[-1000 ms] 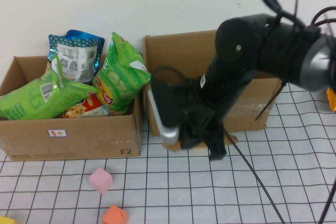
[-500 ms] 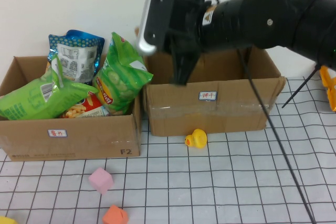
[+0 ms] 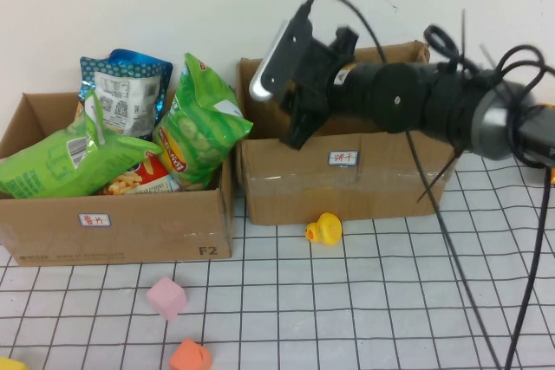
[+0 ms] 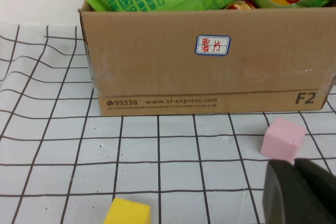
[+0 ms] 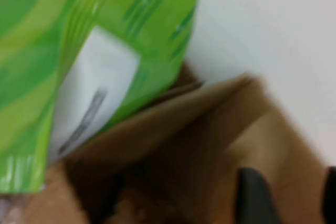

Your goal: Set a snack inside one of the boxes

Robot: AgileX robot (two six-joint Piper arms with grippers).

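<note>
The left cardboard box holds several snack bags: a green bag lying flat, an upright green chips bag, a blue bag and a red bag. The right cardboard box stands beside it, its inside mostly hidden by my right arm. My right gripper hovers over that box's left end, open and empty, facing the upright green bag; its fingers stand apart. My left gripper is shut and empty, well above the table near a pink cube, out of the high view.
A yellow toy duck sits in front of the right box. A pink cube, an orange cube and a yellow cube lie on the gridded cloth in front of the left box. A wall stands right behind the boxes.
My right arm rose from low in front of the right box, uncovering the duck, and now reaches over that box toward the upright green bag. The snacks have not moved.
</note>
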